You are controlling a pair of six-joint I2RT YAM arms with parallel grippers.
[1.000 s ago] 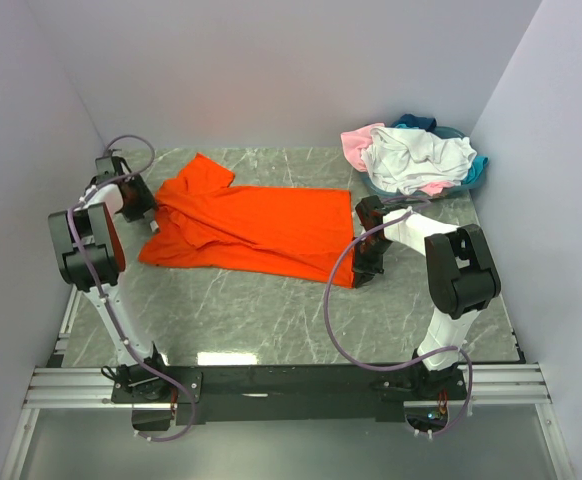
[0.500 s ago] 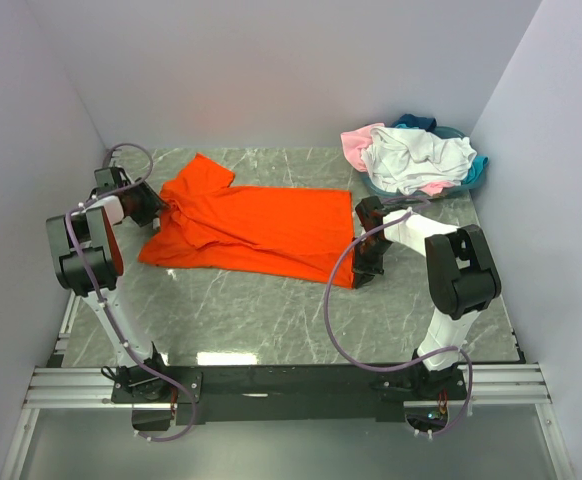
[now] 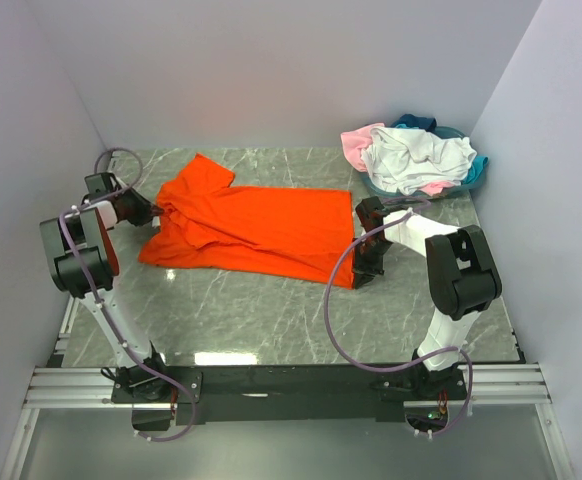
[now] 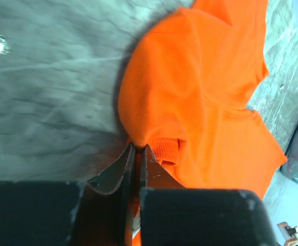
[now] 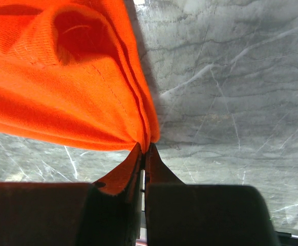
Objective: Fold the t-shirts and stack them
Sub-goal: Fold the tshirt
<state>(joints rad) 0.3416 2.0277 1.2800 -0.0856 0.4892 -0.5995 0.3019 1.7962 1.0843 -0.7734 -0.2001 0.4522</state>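
A grey marbled surface [image 3: 271,310] sits boxed in by pale lilac walls [image 3: 271,70], and almost all of the folding work is yet to come.

The orange t-shirt [image 3: 261,228] lies spread across the middle of the surface. Its body is fairly flat, its sleeves point to the far and near left, and some rumpling shows around the shoulders. It looks to be a single open layer, with no fold in it that I can see.

The left claw [image 4: 137,148] is clenched on a ribbed edge at the shirt's left end, probably the collar. The right claw [image 5: 145,148] is clenched on the bunched hem at the shirt's near right corner, the cloth gathered into pleats where it meets the tips. With both ends pinched, the job looks to be at the start of the first shirt: either tugging it smooth or beginning the first fold.

The heap of t-shirts [image 3: 416,158], white, pale pink and teal, sits crumpled in the far right corner, well apart from the orange one.

Nothing is stacked. Folding the orange shirt, taking each garment from the heap in turn, and building the stack all remain.
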